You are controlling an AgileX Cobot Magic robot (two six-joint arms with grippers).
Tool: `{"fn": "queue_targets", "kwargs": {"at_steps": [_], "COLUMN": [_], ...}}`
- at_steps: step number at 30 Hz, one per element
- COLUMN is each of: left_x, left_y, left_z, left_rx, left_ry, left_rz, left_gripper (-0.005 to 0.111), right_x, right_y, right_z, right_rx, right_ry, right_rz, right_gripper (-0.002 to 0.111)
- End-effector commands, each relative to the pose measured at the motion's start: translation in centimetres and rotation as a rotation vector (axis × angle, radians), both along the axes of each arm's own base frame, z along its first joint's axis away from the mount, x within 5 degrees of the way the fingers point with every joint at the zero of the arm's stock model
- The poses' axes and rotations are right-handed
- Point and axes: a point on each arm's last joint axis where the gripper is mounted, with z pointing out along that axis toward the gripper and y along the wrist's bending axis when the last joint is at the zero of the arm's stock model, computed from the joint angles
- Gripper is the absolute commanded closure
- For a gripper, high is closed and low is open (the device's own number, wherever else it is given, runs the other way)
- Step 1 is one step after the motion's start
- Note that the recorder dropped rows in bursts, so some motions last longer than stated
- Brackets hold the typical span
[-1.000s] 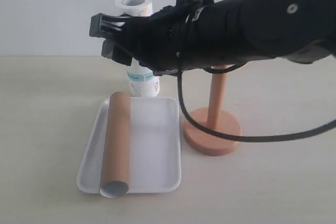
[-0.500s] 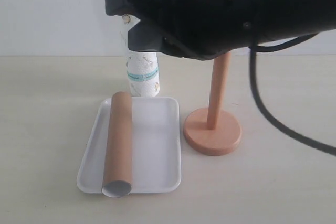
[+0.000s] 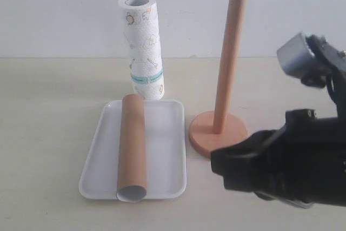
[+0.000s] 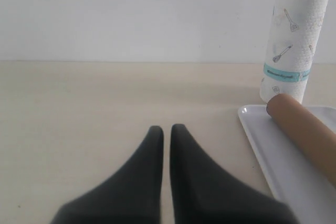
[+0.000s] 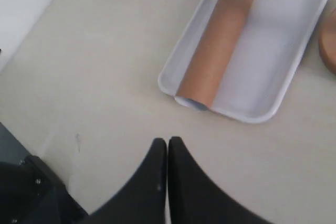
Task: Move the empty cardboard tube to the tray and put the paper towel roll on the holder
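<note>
We see the cardboard tube (image 3: 133,147) lying flat in the tray (image 3: 165,150). It runs the long way, from the far end of the tray to the near end. It lies a bit left of the middle. Its near end pokes a little over the near rim, and we can look into the hollow hole there. The right part of the tray is bare and white. The paper towel roll (image 3: 144,47) stands up on the table (image 3: 48,123), just past the far end of the tray and close to the far end of the tube. It is white with small pictures and a teal band low down. The holder (image 3: 219,133) stands on the table just to the right of the tray. Its round base (image 3: 208,136) is near the tray's right rim, and we cannot tell if they touch. Its tall thin post (image 3: 230,52) stands straight up, and the paper towel roll is well apart from it. The right arm (image 3: 286,166) is big and black at the near right, in front of the holder. The right gripper (image 5: 167,141) has its two jaws pressed together with nothing in them, over the bare table on the near side of the tray. The left gripper (image 4: 167,128) is well above the table to the left of the tray. Its jaws are closed with just a thin line between them, and they grip nothing. A plain pale wall (image 3: 54,9) is behind it all.
</note>
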Motion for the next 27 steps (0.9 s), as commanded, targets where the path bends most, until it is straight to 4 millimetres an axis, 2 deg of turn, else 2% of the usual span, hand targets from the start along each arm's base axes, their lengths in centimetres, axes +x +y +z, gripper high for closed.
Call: {"fn": "queue_targets", "kwargs": {"at_steps": [1, 7, 10, 12, 15, 16, 18, 22, 27], "left_x": [0.0, 0.0, 0.0, 0.0, 0.0, 0.0, 0.0, 0.0, 0.0], "left_y": [0.0, 0.0, 0.0, 0.0, 0.0, 0.0, 0.0, 0.0, 0.0], "left_z": [-0.1, -0.1, -0.1, -0.1, -0.1, -0.1, -0.1, -0.1, -0.1], "left_rx": [-0.001, -0.001, -0.001, -0.001, -0.001, -0.001, -0.001, -0.001, -0.001], "left_ry": [0.001, 0.001, 0.001, 0.001, 0.001, 0.001, 0.001, 0.001, 0.001], "left_rz": [0.002, 0.002, 0.002, 0.002, 0.002, 0.002, 0.002, 0.002, 0.002], "left_gripper": [0.103, 0.103, 0.103, 0.103, 0.103, 0.103, 0.103, 0.103, 0.103], "right_x": [-0.2, -0.6, -0.9, -1.2, -1.6, -2.1, -3.2, -4.9, -5.9], "right_y": [-0.3, -0.5, -1.0, -2.2, -6.2, -7.8, -10.0, -12.0, -12.8], "right_z": [-0.4, 0.1, -0.9, -1.7, -3.3, -4.4, -5.8, -8.4, -8.1], "right_rx": [-0.013, -0.009, -0.045, -0.065, 0.01, 0.012, 0.037, 0.052, -0.037], "right_ry": [-0.003, -0.046, -0.06, -0.143, -0.181, -0.192, -0.24, -0.341, -0.571], "right_rz": [0.003, 0.023, 0.031, 0.016, -0.2, -0.286, -0.412, -0.553, -0.551], "right_gripper": [0.108, 0.108, 0.108, 0.108, 0.108, 0.108, 0.108, 0.108, 0.108]}}
